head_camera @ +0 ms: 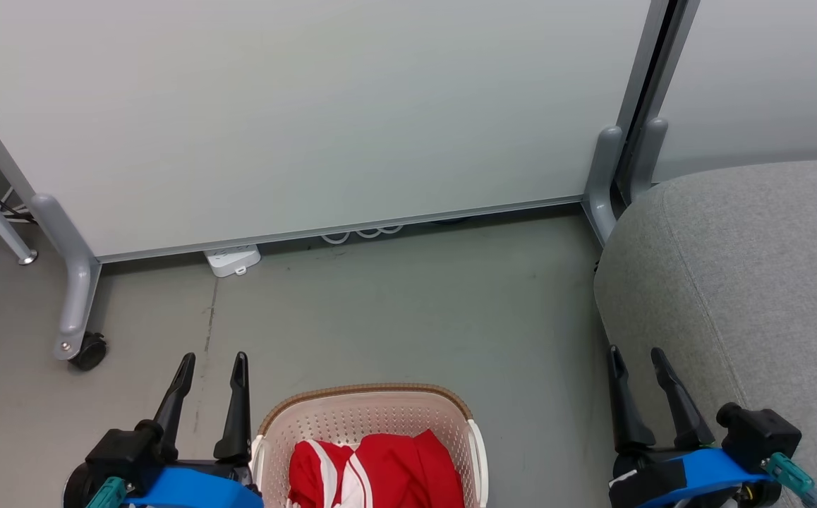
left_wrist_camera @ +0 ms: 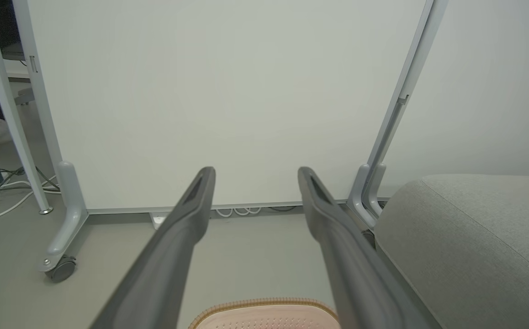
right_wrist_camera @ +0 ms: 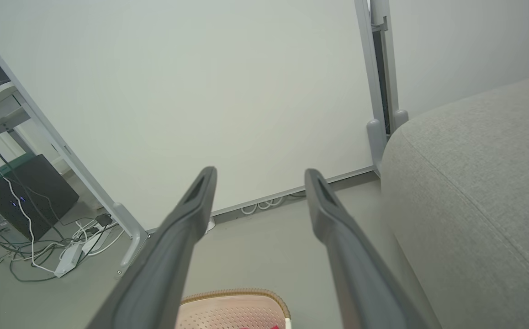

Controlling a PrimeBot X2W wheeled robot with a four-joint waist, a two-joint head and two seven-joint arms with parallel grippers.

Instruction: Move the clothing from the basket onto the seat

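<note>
Both grippers empty; the clothing lies in the basket at bottom centre.

In the head view, a castor [head_camera: 89,351] of the pale partition panel [head_camera: 310,106] stands at the left on the grey floor [head_camera: 415,303]. At lower left, the left gripper [head_camera: 214,356] has its fingers spread apart and holds nothing. A white power strip [head_camera: 233,259] lies at the panel's base. Just right of that gripper, the basket [head_camera: 370,389] sits on the floor, with the red, white-striped clothing [head_camera: 380,462] bunched inside. At lower right, the right gripper [head_camera: 635,351] also has its fingers parted and empty, its tips showing against the left edge of the seat [head_camera: 747,282]. The seat takes up the right side, with a strip of floor between it and the basket.
</note>
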